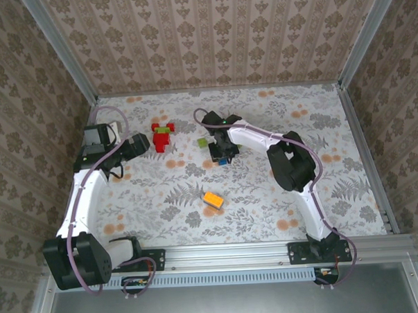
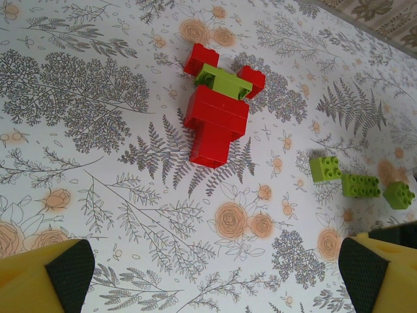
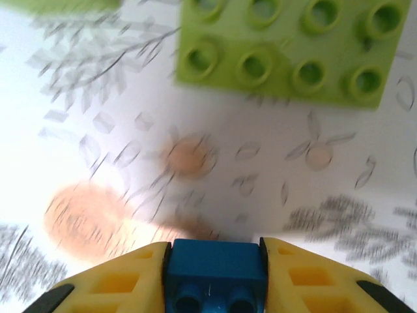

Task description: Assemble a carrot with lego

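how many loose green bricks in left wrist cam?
3, in a row right of the red build: left green brick, middle green brick, far-right green brick. A fourth green piece is joined onto the build. Others may lie outside the frame.

You are looking at a bench (image 1: 266,195) covered in a white print of grey ferns and orange roses. Walls (image 1: 211,38) in beige damask wallpaper close it in on three sides. Silver metal posts (image 1: 60,48) stand at the back corners, and a metal rail (image 1: 227,251) runs along the near edge.
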Action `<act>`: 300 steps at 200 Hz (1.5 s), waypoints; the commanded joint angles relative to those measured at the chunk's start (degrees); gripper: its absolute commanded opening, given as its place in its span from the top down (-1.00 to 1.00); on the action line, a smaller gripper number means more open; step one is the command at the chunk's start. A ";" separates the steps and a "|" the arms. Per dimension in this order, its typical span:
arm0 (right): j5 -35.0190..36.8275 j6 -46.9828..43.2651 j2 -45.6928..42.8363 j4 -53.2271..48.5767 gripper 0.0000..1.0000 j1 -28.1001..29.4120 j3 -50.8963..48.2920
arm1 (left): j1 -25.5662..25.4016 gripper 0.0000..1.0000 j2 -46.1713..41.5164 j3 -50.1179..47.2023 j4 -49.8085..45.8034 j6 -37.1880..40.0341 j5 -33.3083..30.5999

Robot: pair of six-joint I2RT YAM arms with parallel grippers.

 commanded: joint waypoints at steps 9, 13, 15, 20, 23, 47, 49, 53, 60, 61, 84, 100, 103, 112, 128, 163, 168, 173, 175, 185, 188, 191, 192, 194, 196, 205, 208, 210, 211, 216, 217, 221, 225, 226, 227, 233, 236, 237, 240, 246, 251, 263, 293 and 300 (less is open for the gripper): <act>0.33 -7.76 -10.23 -7.47 0.33 4.99 -2.54 | -0.29 -1.00 -0.53 1.55 -0.49 0.54 0.28; 0.44 -8.63 -11.21 -7.83 0.33 5.55 -3.29 | -0.24 -1.00 -0.52 1.52 -0.49 0.61 0.30; 0.55 -9.11 -11.69 -8.02 0.33 5.81 -3.65 | -0.25 -1.00 -0.51 1.54 -0.49 0.60 0.30; 0.75 -10.02 -12.90 -8.34 0.33 6.45 -4.64 | -0.23 -1.00 -0.56 1.51 -0.49 0.56 0.30; 0.80 -10.51 -13.73 -8.52 0.33 6.90 -5.33 | -0.24 -1.00 -0.54 1.54 -0.49 0.54 0.30; -0.97 -14.47 -19.07 -9.16 0.32 9.34 -10.19 | -0.27 -1.00 -0.60 1.53 -0.54 0.60 0.21; -1.04 -14.72 -19.48 -9.16 0.32 9.57 -10.48 | -0.30 -1.00 -0.58 1.56 -0.55 0.51 0.21; -1.13 -15.14 -20.19 -9.19 0.32 9.98 -11.15 | -0.31 -1.00 -0.55 1.56 -0.49 0.56 0.20; -1.34 -15.87 -21.43 -9.12 0.32 10.55 -12.27 | -0.26 -1.00 -0.47 1.57 -0.57 0.54 0.10; -1.42 -15.97 -21.67 -9.10 0.32 10.60 -12.50 | -0.29 -1.00 -0.49 1.57 -0.61 0.54 0.11; -3.38 -18.11 -25.27 -7.91 0.31 11.93 -16.03 | -0.32 -1.00 -0.51 1.53 -0.67 0.56 0.09; -4.61 -19.75 -26.81 -7.04 0.31 12.52 -17.79 | -0.47 -1.00 -0.50 1.49 -0.72 0.63 -0.05; -4.90 -20.09 -27.04 -6.94 0.31 12.65 -18.06 | -0.51 -1.00 -0.43 1.49 -0.68 0.64 -0.11; -5.30 -21.11 -27.48 -6.54 0.30 13.14 -18.64 | -0.55 -1.00 -0.42 1.58 -0.75 0.67 -0.14; -5.20 -22.37 -27.62 -6.45 0.29 14.05 -18.93 | -0.49 -1.00 -0.41 1.55 -0.84 0.65 -0.21; -5.54 -23.66 -26.47 -7.40 0.29 15.72 -17.99 | -0.61 -1.00 -0.34 1.66 -0.84 0.68 -0.41; -5.55 -23.83 -26.18 -7.58 0.29 15.94 -17.81 | -0.65 -1.00 -0.34 1.66 -0.84 0.70 -0.45; -5.52 -24.04 -25.92 -7.79 0.29 16.33 -17.55 | -0.62 -1.00 -0.34 1.65 -0.86 0.72 -0.41; -5.49 -24.05 -25.77 -7.94 0.29 16.39 -17.52 | -0.58 -1.00 -0.34 1.64 -0.84 0.72 -0.47; -5.23 -24.24 -25.03 -8.45 0.29 17.01 -16.93 | -0.57 -1.00 -0.34 1.64 -0.82 0.78 -0.49; -5.13 -24.30 -24.73 -8.59 0.29 17.14 -16.75 | -0.64 -1.00 -0.34 1.64 -0.84 0.75 -0.49; -5.03 -24.32 -24.61 -8.68 0.29 17.28 -16.56 | -0.66 -1.00 -0.34 1.66 -0.84 0.70 -0.49; -4.98 -24.32 -24.49 -8.70 0.29 17.34 -16.49 | -0.61 -1.00 -0.29 1.66 -0.88 0.71 -0.49; -4.94 -24.37 -24.35 -8.76 0.29 17.46 -16.40 | -0.60 -1.00 -0.31 1.66 -0.92 0.76 -0.49; -4.93 -24.40 -24.19 -8.85 0.29 17.55 -16.29 | -0.58 -1.00 -0.33 1.64 -0.88 0.77 -0.49; -4.80 -24.41 -23.71 -8.95 0.29 17.86 -16.01 | -0.64 -1.00 -0.34 1.60 -0.92 0.75 -0.49; -4.80 -24.49 -23.55 -8.97 0.29 17.97 -15.80 | -0.66 -1.00 -0.34 1.66 -0.93 0.72 -0.49; -4.83 -24.50 -23.50 -8.99 0.29 18.01 -15.74 | -0.62 -1.00 -0.34 1.62 -0.93 0.72 -0.49; -4.84 -24.50 -23.41 -9.03 0.29 18.02 -15.69 | -0.59 -1.00 -0.34 1.64 -0.93 0.72 -0.49; -4.84 -24.59 -23.19 -9.08 0.29 18.19 -15.50 | -0.60 -1.00 -0.34 1.65 -0.91 0.74 -0.49; -4.84 -24.59 -23.08 -9.12 0.29 18.24 -15.48 | -0.54 -1.00 -0.34 1.66 -0.92 0.73 -0.49; -4.85 -24.67 -22.87 -9.17 0.29 18.33 -15.39 | -0.56 -1.00 -0.32 1.64 -0.93 0.73 -0.49; -4.84 -24.74 -22.66 -9.17 0.29 18.44 -15.15 | -0.59 -1.00 -0.30 1.61 -0.93 0.73 -0.49; -4.84 -24.75 -22.59 -9.17 0.29 18.45 -15.09 | -0.58 -1.00 -0.32 1.64 -0.93 0.72 -0.49; -4.84 -24.76 -22.55 -9.17 0.29 18.50 -15.06 | -0.58 -1.00 -0.33 1.65 -0.93 0.72 -0.49; -4.84 -24.85 -22.22 -9.27 0.29 18.63 -14.81 | -0.62 -1.00 -0.25 1.62 -0.92 0.77 -0.49; -4.90 -24.93 -22.10 -9.38 0.29 18.71 -14.71 | -0.60 -1.00 -0.25 1.64 -0.93 0.79 -0.49; -4.91 -24.93 -22.00 -9.36 0.29 18.72 -14.65 | -0.63 -1.00 -0.25 1.61 -0.93 0.75 -0.49; -4.93 -25.01 -21.79 -9.39 0.29 18.77 -14.47 | -0.63 -1.00 -0.25 1.61 -0.93 0.75 -0.49; -4.93 -25.11 -21.40 -9.58 0.29 18.90 -14.24 | -0.59 -1.00 -0.25 1.65 -0.93 0.73 -0.49; -4.86 -25.26 -21.12 -9.68 0.29 18.98 -14.03 | -0.63 -1.00 -0.25 1.63 -0.93 0.73 -0.49; -4.53 -25.51 -20.34 -10.06 0.29 19.10 -13.56 | -0.65 -1.00 -0.26 1.66 -0.93 0.68 -0.49; -4.14 -25.82 -19.21 -10.66 0.30 19.17 -12.64 | -0.58 -1.00 -0.25 1.64 -0.93 0.78 -0.58; -4.12 -25.90 -19.10 -10.79 0.30 19.17 -12.55 | -0.62 -1.00 -0.28 1.63 -0.93 0.74 -0.58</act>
